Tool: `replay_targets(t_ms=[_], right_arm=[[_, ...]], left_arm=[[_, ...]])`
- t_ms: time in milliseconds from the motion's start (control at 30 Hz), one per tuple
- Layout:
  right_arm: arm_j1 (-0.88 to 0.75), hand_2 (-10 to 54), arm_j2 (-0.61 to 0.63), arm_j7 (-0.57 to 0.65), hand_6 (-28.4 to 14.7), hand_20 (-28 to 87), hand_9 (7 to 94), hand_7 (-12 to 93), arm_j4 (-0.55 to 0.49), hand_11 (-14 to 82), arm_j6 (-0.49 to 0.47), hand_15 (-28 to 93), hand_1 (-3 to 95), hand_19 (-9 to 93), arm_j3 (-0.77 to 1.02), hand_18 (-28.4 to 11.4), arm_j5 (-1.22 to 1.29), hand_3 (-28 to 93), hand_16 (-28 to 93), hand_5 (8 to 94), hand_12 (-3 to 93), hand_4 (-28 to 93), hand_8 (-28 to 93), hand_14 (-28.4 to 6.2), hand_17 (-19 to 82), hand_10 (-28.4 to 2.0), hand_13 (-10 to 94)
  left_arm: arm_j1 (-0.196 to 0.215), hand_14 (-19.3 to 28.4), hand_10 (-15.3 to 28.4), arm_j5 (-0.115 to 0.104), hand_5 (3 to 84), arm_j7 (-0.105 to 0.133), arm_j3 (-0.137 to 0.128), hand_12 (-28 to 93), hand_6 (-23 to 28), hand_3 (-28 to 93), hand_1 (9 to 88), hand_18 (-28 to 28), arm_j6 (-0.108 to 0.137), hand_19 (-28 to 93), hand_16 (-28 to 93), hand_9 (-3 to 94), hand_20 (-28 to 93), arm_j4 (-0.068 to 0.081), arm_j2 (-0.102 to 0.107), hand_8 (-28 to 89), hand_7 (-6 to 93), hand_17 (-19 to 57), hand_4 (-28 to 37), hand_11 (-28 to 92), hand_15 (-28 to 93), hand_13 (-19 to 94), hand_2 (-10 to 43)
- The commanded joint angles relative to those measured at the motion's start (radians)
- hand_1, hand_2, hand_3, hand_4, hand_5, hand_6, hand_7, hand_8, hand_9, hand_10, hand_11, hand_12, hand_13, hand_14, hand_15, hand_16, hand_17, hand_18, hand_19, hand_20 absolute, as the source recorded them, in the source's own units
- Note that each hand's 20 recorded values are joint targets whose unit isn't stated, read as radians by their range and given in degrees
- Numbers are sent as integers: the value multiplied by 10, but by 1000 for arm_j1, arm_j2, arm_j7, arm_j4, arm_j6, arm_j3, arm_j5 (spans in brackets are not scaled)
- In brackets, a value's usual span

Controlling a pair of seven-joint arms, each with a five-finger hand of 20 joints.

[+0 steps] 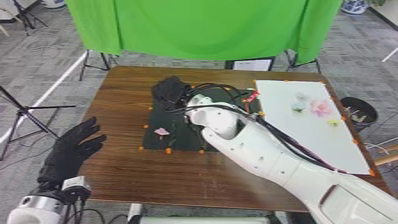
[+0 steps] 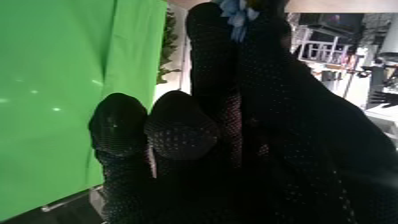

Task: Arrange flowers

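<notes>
One desk: white sheet on the right, dark mat beside it. Left robot hand open, fingers extended, by desk's left edge. Right robot hand around mat's far left corner, nearly closed, pinching blue flower. Pink flower on sheet. Blue one's probably light, soft-petalled, easily crushed; best gripped gently by the stem, just below the head.

Pale-blue flower, probably, partly beyond the right wrist view's edge.
</notes>
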Motion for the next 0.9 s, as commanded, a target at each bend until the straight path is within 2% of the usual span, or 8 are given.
replay_targets(t_ms=[33, 333, 400, 567, 900], right_arm=[[18, -95, 2, 14, 41, 578, 916, 493, 20, 106, -9, 787, 498, 932, -24, -187, -52, 827, 334, 698, 459, -283, 25, -32, 424, -6, 762], [-1, -95, 17, 27, 38, 581, 916, 491, 27, 104, -62, 789, 501, 932, -7, -188, -83, 827, 337, 701, 458, -283, 26, -33, 424, -10, 760], [1, -95, 24, 65, 38, 582, 915, 490, 16, 104, -89, 789, 500, 932, -14, -188, -72, 829, 338, 700, 460, -283, 27, -33, 422, -11, 760], [-5, -95, 25, 58, 38, 577, 904, 490, 19, 102, -97, 789, 497, 932, -2, -187, -67, 830, 341, 689, 458, -283, 30, -36, 412, -14, 751], [-15, -95, 23, 55, 25, 571, 851, 464, 13, 91, -131, 795, 433, 932, 10, -190, -46, 801, 344, 637, 426, -283, 18, -41, 390, -22, 729]], left_arm=[[-9, 193, 139, 2, 299, 4, 8, 186, 63, 615, 298, 257, 5, 436, -3, 238, 71, 2, 6, -76, 161, -102, -177, 166, 328, 193, 32], [-12, 173, 128, 2, 296, -5, 10, 189, 52, 658, 283, 247, -2, 428, 3, 226, 71, 6, 4, -82, 176, -98, -198, 175, 312, 187, 6], [-20, 171, 126, 2, 296, -5, 12, 190, 49, 668, 279, 245, -7, 426, 5, 224, 72, 10, 6, -85, 178, -97, -204, 178, 310, 187, 1], [-17, 165, 121, 1, 298, -5, 13, 191, 42, 689, 272, 242, -6, 421, 8, 223, 75, 10, 4, -89, 189, -96, -221, 191, 312, 185, -10], [-20, 152, 111, 1, 304, -9, 14, 186, 30, 734, 260, 233, -6, 413, 9, 221, 83, 11, 3, -107, 212, -92, -264, 208, 316, 185, -31]])
